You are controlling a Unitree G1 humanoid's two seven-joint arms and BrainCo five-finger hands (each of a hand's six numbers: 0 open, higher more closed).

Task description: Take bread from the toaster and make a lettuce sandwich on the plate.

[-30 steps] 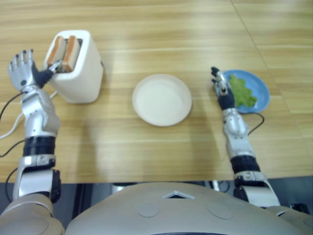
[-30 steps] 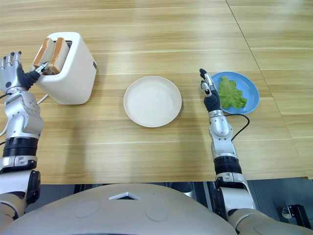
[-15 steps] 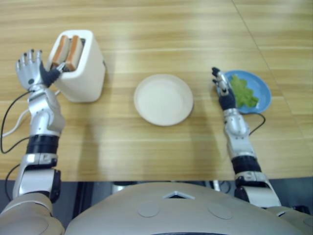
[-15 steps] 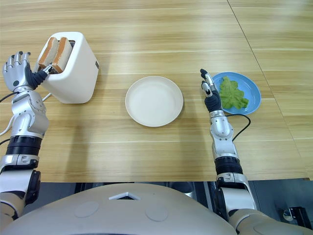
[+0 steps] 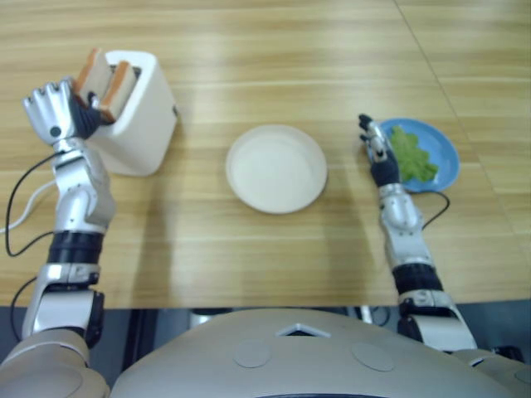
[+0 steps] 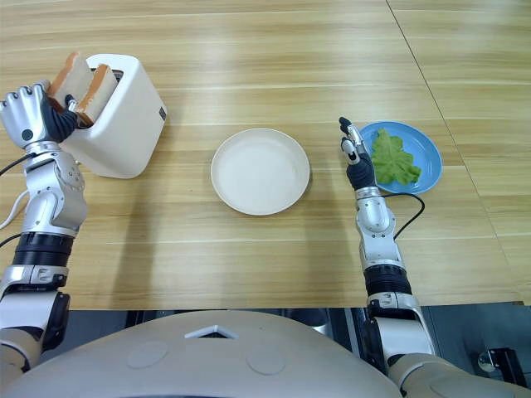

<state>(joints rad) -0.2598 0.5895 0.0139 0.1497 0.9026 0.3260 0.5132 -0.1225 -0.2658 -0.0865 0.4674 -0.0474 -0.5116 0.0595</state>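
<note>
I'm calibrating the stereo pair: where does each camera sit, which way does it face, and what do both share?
Left eye view: on the head, facing forward and down at the table; both arms show, left hand gripping bread at the toaster, right hand beside the lettuce.
Right eye view: same head, slightly further right, same aim; same arms and hands.
Shared: the whole scene, plate included.

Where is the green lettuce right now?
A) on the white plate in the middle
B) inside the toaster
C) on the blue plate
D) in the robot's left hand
C: the lettuce lies on the blue plate beside the right hand; the white plate holds nothing, and the left hand grips a bread slice at the toaster.
</note>
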